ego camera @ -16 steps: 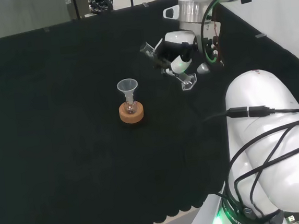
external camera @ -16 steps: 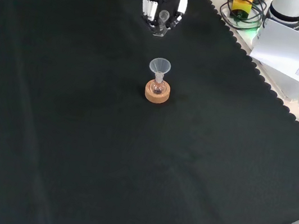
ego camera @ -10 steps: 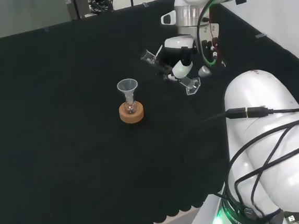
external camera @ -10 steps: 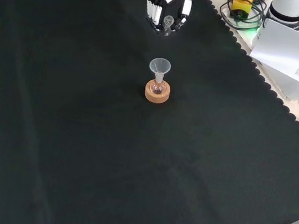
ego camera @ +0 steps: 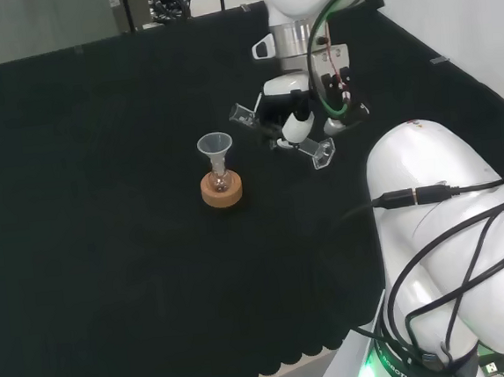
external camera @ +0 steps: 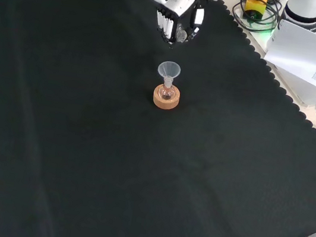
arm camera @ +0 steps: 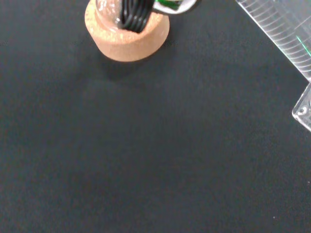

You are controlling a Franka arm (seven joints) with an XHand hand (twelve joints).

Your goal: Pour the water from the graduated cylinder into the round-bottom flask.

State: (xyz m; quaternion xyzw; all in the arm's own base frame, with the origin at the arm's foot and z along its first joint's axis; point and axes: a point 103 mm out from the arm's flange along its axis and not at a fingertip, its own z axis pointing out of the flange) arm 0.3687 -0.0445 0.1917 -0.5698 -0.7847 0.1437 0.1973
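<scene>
Black-clothed counter (external camera: 82, 142), arm reaching over it. Hand (ego camera: 292, 119) in air right of flask in head view, fingers (external camera: 166, 26) curled round graduated cylinder (ego camera: 281, 137), tilted, mouth toward funnel (ego camera: 215, 145). Round-bottom flask (ego camera: 220, 181) w/ funnel on cork ring (external camera: 166, 98), mid-counter. Wrist view: cylinder's graduation marks (arm camera: 286, 29), base corner.

Funnel (ego camera: 215, 144) in flask (ego camera: 220, 181) on cork ring (ego camera: 221, 191)

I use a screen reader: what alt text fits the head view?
A black and white robot hand holds a tilted clear graduated cylinder above black cloth, right of a small round-bottom flask with a clear funnel on a cork ring.
</scene>
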